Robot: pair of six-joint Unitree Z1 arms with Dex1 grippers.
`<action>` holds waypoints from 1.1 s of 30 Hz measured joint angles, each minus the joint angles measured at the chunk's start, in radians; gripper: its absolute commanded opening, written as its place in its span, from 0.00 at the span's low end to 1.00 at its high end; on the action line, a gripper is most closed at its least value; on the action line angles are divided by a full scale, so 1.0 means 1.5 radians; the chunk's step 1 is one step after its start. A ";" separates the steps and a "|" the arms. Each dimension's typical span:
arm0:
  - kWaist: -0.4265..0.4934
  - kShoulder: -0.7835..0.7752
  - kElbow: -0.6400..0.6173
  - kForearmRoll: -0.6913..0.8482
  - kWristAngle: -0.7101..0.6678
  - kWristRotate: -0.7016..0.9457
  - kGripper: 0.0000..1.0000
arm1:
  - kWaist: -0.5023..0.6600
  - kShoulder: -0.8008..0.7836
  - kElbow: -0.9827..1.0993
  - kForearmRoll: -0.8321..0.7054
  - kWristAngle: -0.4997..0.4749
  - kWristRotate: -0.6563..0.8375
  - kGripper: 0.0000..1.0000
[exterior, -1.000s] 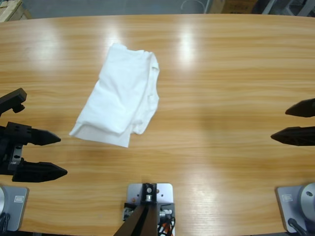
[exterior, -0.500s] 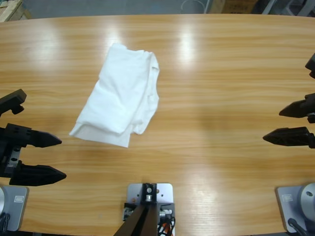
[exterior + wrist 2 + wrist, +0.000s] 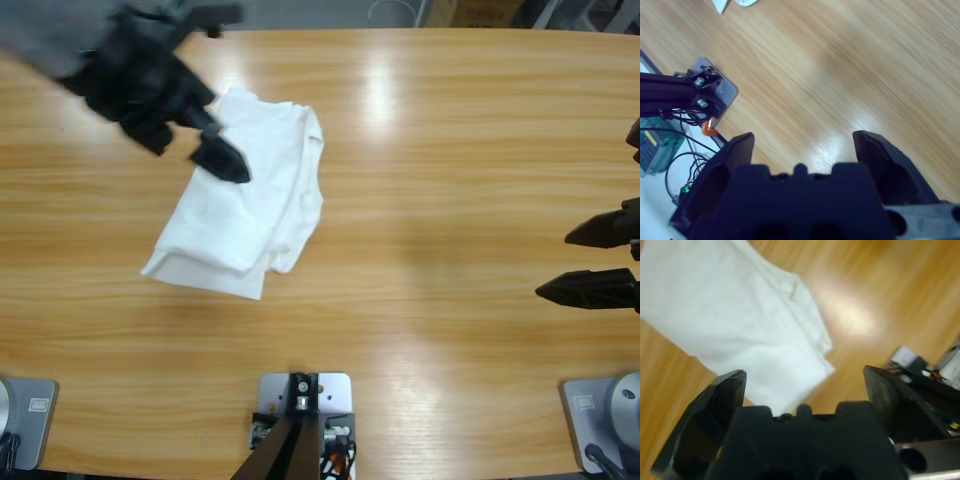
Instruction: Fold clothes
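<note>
The white T-shirt (image 3: 262, 205) lies folded into a slanted, rumpled bundle on the table's left-middle. My left gripper (image 3: 213, 140) has come in from the upper left corner and hangs over the bundle's upper end, open, holding nothing. In the left wrist view the T-shirt (image 3: 735, 310) fills the upper left beyond my left gripper (image 3: 803, 374), whose jaws stand wide apart. My right gripper (image 3: 555, 265) stays open at the right edge, far from the cloth. Beyond my right gripper (image 3: 803, 136) only a corner of the T-shirt (image 3: 724, 4) shows at the top left.
The long wooden table (image 3: 450, 150) is bare wood between the shirt and the right gripper. The right wrist view looks past the table's near edge (image 3: 715, 135) to cables and a green device (image 3: 655, 145) below it.
The left arm has left its place at the left edge and swung up and across to hover over the shirt's upper end. The right gripper has hardly moved.
</note>
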 measured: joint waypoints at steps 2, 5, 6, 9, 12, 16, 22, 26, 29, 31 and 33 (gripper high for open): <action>-0.007 0.065 -0.069 0.049 0.035 0.003 0.91 | 0.000 -0.001 0.000 0.000 0.001 0.000 0.80; -0.011 0.143 -0.114 0.082 0.053 0.004 0.91 | 0.000 -0.003 0.000 0.000 0.001 0.000 0.80; -0.011 0.162 -0.117 0.091 0.055 0.004 0.91 | 0.000 -0.004 0.000 0.000 0.001 0.000 0.80; -0.011 0.214 -0.119 0.121 0.057 -0.001 0.90 | 0.000 -0.013 0.000 0.000 0.001 0.000 0.80; -0.011 0.252 -0.112 0.131 0.057 -0.012 0.90 | 0.000 -0.016 0.000 0.000 0.001 0.000 0.80; 0.000 0.269 -0.108 0.128 0.057 -0.017 0.90 | 0.000 -0.016 0.000 0.000 0.001 0.000 0.80; 0.039 0.294 -0.108 0.121 0.057 -0.017 0.90 | 0.000 -0.016 0.000 0.000 0.001 0.000 0.80; 0.044 0.318 -0.108 0.117 0.057 -0.021 0.90 | 0.000 -0.016 0.000 0.000 0.001 0.000 0.80; 0.044 0.330 -0.108 0.114 0.057 -0.021 0.89 | 0.000 -0.016 0.000 0.000 0.001 0.000 0.80; 0.044 0.333 -0.108 0.112 0.057 -0.021 0.89 | 0.000 -0.016 0.000 0.000 0.001 0.000 0.80; 0.044 0.333 -0.108 0.109 0.057 -0.021 0.89 | 0.000 -0.016 0.000 0.000 0.001 0.000 0.80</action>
